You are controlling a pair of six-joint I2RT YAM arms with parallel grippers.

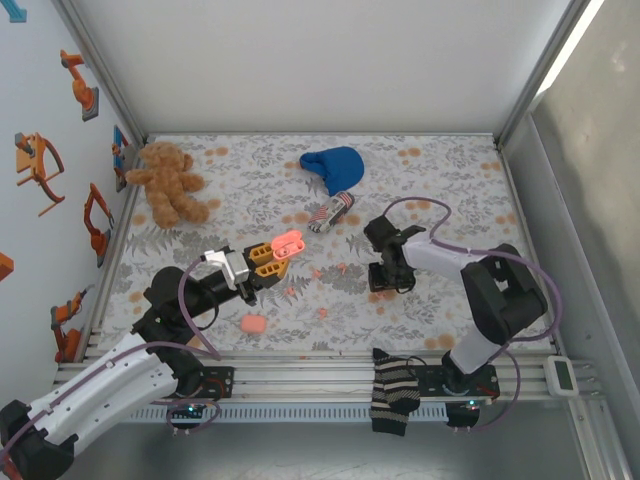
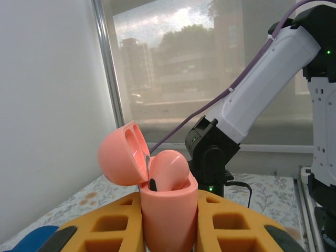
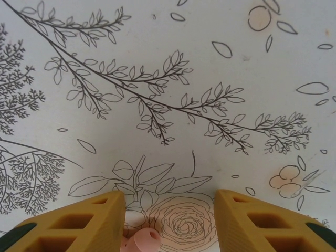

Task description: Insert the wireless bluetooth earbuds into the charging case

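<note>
The earbuds [image 1: 316, 272] are tiny coral-pink nubs scattered on the floral tabletop [image 1: 440, 180] between the two arms, well apart from each other. At this size their shape and heading cannot be made out.

One earbud [image 3: 140, 240] lies just inside one finger of the right end effector [image 3: 168, 203]. The fingers stand apart and grip nothing. The bottom of the right wrist view cuts this earbud off, showing only a rounded end with a small hole, so its long axis cannot be told.

The left end effector [image 1: 270, 256] is clamped on the salmon-pink charging case [image 2: 168, 215], raised above the tabletop. The body stands upright between the fingers with its lid [image 2: 122, 153] swung open to one side. A smooth pink dome with a dark slit sits in the mouth. Whether it is a seated earbud is unclear.

A second pink case [image 1: 252, 325] lies near the left arm.
</note>
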